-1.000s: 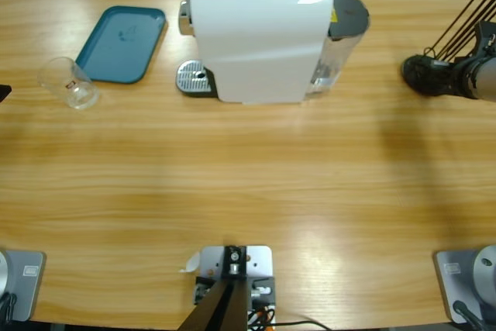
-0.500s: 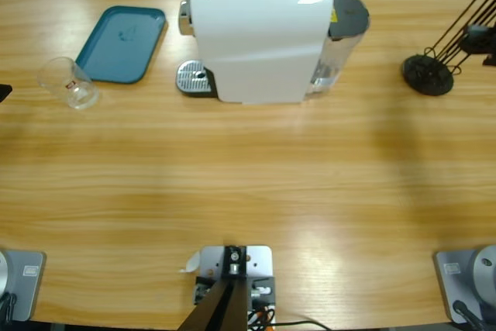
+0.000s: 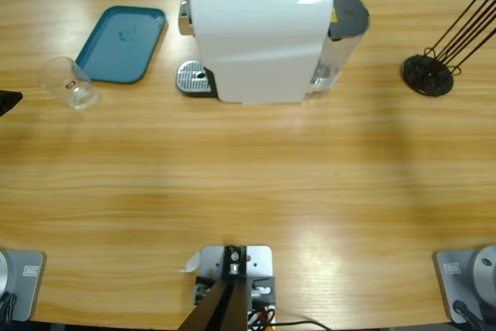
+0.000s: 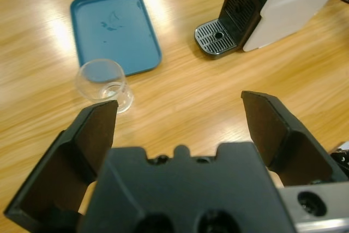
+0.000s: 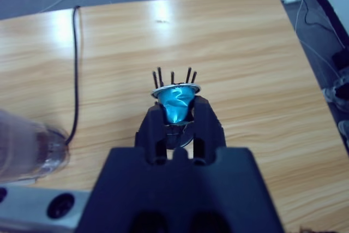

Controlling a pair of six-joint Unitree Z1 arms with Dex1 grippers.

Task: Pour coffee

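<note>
The white box-shaped coffee machine (image 3: 260,36), teal plastic tray (image 3: 122,44), clear glass tumbler (image 3: 70,83) and black wire rack (image 3: 428,74) crowd the wooden table's (image 3: 248,184) far side, leaving the near half open.

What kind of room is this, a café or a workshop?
Probably a lab or test bench set up like a coffee corner: a capsule coffee machine and glass on a long wooden table, loose cables on the floor.

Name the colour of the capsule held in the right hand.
The capsule is shiny light blue with a silver rim, shown best in the right wrist view, clamped in the right hand.
</note>
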